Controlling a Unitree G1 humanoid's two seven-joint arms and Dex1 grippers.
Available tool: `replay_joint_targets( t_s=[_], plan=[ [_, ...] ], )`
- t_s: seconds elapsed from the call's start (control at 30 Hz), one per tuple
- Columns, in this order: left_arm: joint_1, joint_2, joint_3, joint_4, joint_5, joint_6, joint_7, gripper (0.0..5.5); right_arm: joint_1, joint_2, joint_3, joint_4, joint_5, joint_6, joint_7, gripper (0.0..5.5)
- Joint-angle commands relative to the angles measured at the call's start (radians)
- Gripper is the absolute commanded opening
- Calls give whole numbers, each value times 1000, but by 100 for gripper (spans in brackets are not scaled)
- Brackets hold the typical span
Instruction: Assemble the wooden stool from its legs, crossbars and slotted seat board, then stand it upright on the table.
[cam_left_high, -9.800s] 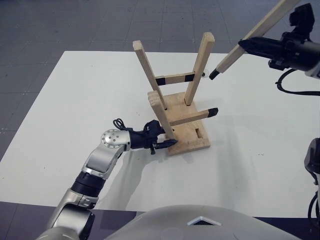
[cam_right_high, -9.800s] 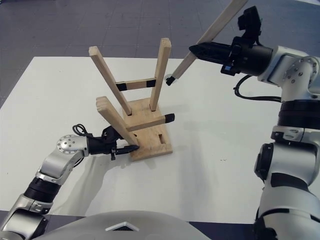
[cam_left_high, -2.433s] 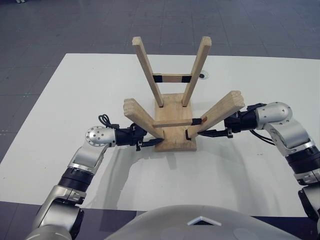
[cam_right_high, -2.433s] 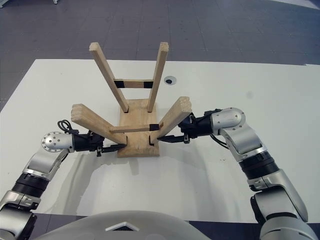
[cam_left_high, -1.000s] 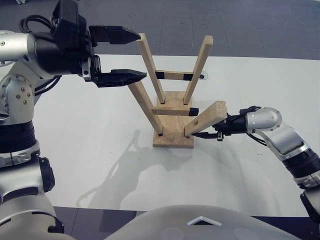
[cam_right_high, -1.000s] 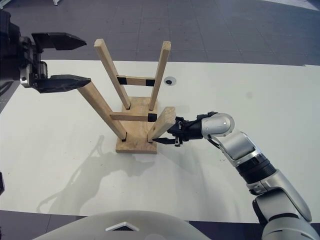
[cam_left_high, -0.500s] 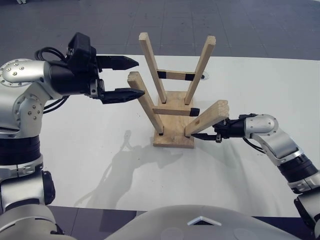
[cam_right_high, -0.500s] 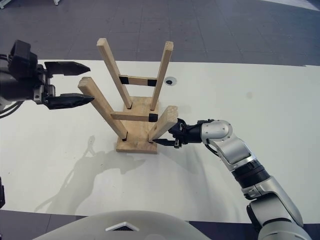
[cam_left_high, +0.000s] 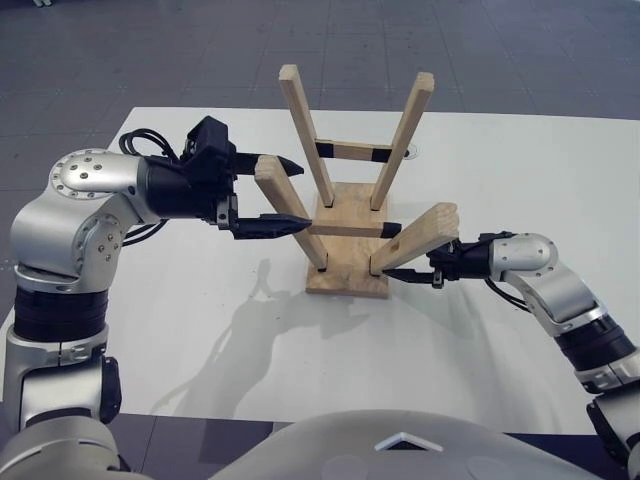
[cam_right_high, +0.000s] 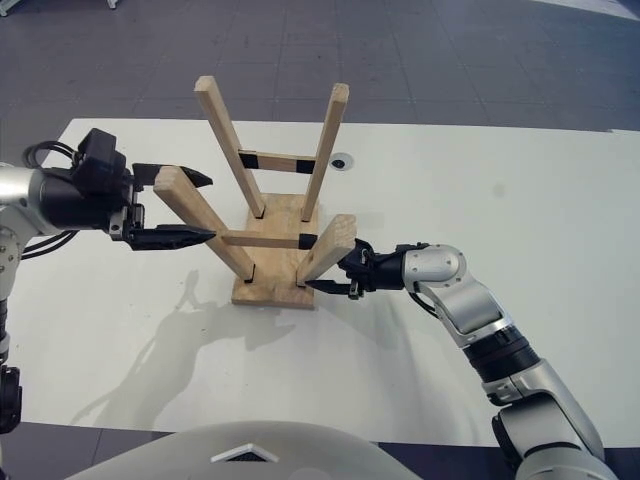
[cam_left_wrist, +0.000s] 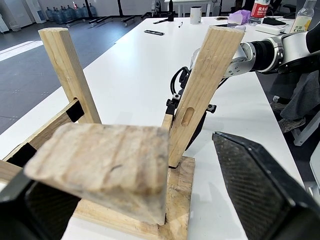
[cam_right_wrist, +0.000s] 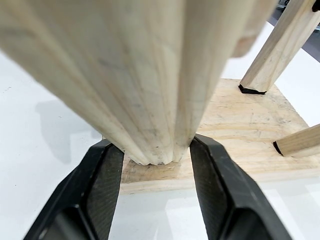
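Note:
The stool stands upside down on its seat board (cam_left_high: 348, 283). Two far legs (cam_left_high: 305, 135) rise from it, joined by a crossbar (cam_left_high: 350, 152). A second crossbar (cam_left_high: 350, 228) is fitted to the near left leg but not to the near right one. My left gripper (cam_left_high: 303, 194) is open, its fingers (cam_left_wrist: 260, 185) straddling the upper end of the near left leg (cam_left_high: 290, 210) with a gap on one side. My right gripper (cam_left_high: 400, 268) is shut on the foot of the near right leg (cam_left_high: 420, 235), low by the board; its fingers (cam_right_wrist: 100, 185) press both sides of that leg (cam_right_wrist: 125, 65).
The white table (cam_left_high: 500, 360) has open surface on all sides of the stool. A small round hole (cam_right_high: 342, 160) sits in the tabletop behind the far legs. The table's far edge meets dark floor.
My left gripper has come up from low by the board and closed in on the near left leg's top, now open. The right gripper has come down and now holds the near right leg.

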Motion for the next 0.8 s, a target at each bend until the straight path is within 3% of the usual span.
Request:
replay_joint_targets(
  t_s=[0.03,0.53,0.8],
  plan=[
    [15,35,21,-4,12,-12,-8,413,105,-22,60,77,-66,131,44,202],
    [86,6,48,-86,-59,37,26,218,123,-3,7,66,-51,146,32,202],
    [134,43,61,112,12,-53,-31,214,128,9,-23,64,-47,147,30,202]
  ],
)
